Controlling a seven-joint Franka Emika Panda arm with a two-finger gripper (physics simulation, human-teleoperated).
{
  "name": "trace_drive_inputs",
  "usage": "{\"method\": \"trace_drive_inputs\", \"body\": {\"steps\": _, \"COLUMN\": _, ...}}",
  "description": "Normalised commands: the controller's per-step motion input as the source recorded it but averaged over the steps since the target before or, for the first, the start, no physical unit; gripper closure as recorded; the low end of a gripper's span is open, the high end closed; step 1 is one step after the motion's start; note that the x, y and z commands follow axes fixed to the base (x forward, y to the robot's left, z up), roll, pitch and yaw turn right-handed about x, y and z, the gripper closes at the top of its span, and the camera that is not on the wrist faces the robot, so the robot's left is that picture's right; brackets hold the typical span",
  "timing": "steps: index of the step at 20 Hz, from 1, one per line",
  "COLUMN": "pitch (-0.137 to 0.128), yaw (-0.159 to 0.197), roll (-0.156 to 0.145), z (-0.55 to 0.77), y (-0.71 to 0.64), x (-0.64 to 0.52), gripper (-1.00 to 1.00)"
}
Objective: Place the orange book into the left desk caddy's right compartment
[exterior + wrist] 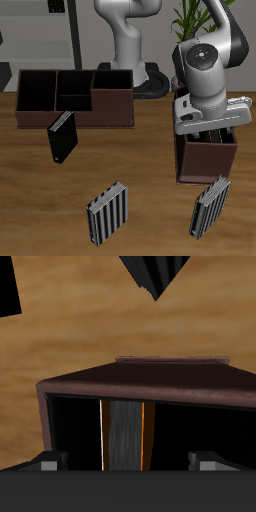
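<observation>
Hovering over the left caddy (205,160), the gripper (208,122) points straight down into its dark interior. The jaws are open: in the exterior view the hand's grey body hides the fingers, but the wrist view shows the two grey finger tips wide apart.

Going left to right in the exterior view, with the left caddy as landmark:

- Second caddy (75,97): a long, dark-brown box with matte walls and black compartments, well apart from the left caddy and farther back.
- Black book (62,136): a thin, plain slab standing tilted, just in front of that second caddy.
- Striped book (107,213): grey and black vertical bands, upright, near the table's front edge.
- Second striped book (211,207): same pattern, just in front of the left caddy.

The orange book (123,434) stands upright inside the left caddy; the wrist view shows thin bright-orange covers either side of a grey page edge. Which compartment holds it cannot be told.

The table (150,190) is warm brown wood grain. Behind it are dark shelving and a green plant (190,20).
</observation>
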Motion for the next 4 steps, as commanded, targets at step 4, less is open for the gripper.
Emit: {"method": "trace_drive_inputs", "body": {"steps": 4, "pitch": -0.045, "yaw": 0.019, "roll": 0.01, "z": 0.2, "y": 0.01, "x": -0.14, "gripper": -1.0}}
